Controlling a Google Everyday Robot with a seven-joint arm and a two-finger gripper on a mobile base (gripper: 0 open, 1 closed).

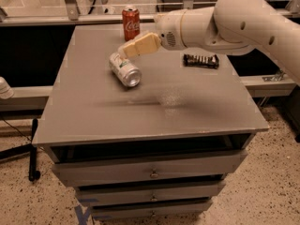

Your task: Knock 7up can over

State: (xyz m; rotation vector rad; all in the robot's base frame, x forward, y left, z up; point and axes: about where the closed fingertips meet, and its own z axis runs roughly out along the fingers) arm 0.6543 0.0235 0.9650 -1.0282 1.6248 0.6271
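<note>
The 7up can [124, 70] lies on its side on the grey table top [154, 107], left of centre, its silver end facing the front right. My gripper [125, 50] hangs just above and behind the can, at the end of the white arm that reaches in from the right. It does not hold anything.
A red Coca-Cola can [131, 22] stands upright at the back of the table. A dark flat packet [201, 60] lies at the right, under the arm. The table has drawers below its front edge. A rail and glass run behind it.
</note>
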